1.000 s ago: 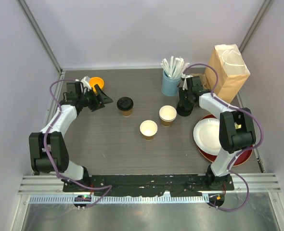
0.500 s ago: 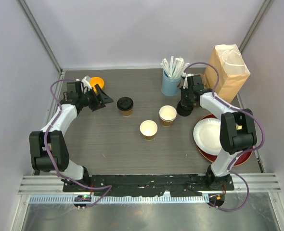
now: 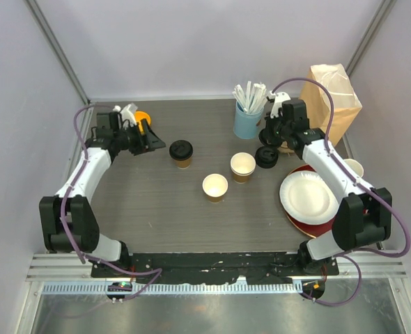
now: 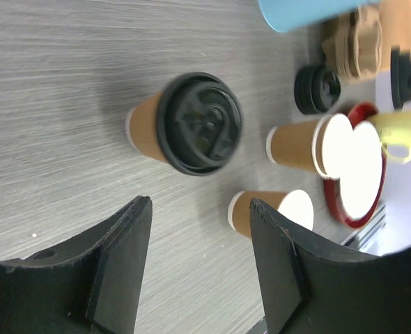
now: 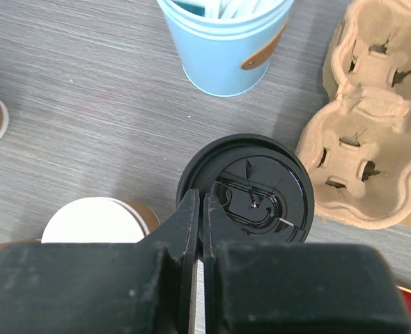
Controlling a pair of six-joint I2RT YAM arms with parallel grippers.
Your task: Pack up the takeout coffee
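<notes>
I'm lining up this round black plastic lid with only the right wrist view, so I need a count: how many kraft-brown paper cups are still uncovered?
Observer: At least three: a nested stack of open kraft-brown paper cups left of your right gripper, another open cup closer to the table's near edge.
Operator: Any cup lidded already?
Observer: One lidded brown cup, further left, ahead of the open left gripper.
Operator: Is anything under the black lid I'm pinching?
Observer: Yes, a stack of black lids sits on the table beneath it.
</notes>
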